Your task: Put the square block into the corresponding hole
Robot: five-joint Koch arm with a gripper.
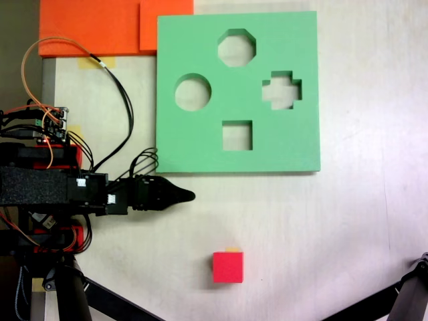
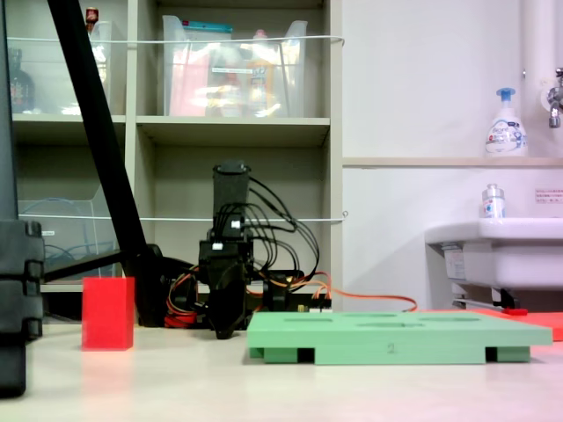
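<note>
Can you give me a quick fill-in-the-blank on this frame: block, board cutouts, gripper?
1. The red block sits on the ____, not on the green board.
2. The board has ____ cutouts.
3. The square hole is ____.
4. In a fixed view, the gripper holds ____.

Missing words: table; four; empty; nothing

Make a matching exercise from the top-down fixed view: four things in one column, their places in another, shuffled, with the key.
Things:
1. red block
2. square cutout
3. round cutout
4. gripper

Places:
A. left part of the green board
B. on the bare table, below the board
C. just off the board's lower left corner
D. near the board's bottom edge

Pairs: 1-B, 2-D, 3-A, 4-C
</note>
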